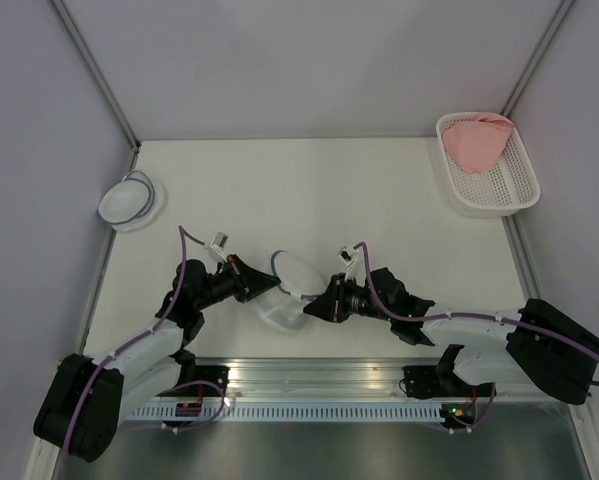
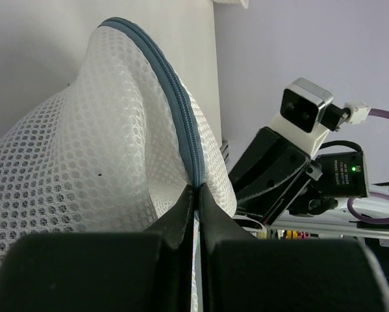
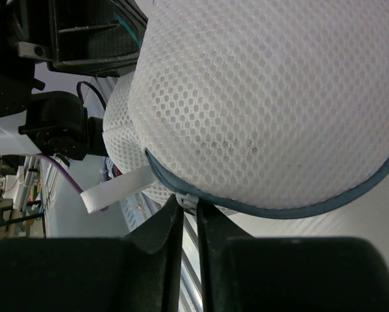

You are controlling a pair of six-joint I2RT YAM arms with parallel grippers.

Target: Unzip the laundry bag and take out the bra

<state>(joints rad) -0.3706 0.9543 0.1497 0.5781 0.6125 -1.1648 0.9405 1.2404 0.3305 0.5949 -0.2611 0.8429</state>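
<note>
Now the left gripper (image 2: 197,192) pinches the rim of the round white mesh laundry bag (image 2: 84,149), and the right gripper (image 3: 187,212) nips the small grey zipper pull (image 3: 186,201); so shallow a hold may slip when tugged.

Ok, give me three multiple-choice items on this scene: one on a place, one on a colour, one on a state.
1. Where does the pink item lie?
A) in the white basket
B) at the left wall
C) between the arms

2. What colour is the zipper rim of the laundry bag?
A) red
B) grey-blue
C) yellow

3. How is the left gripper?
A) wide open
B) shut on nothing
C) shut on the zipper rim

Key:
1. A, since the top view shows the pink shape within the basket's walls.
2. B, since the left wrist view shows a grey-blue band on white mesh.
3. C, since its fingers meet with the rim pinched between them.
</note>
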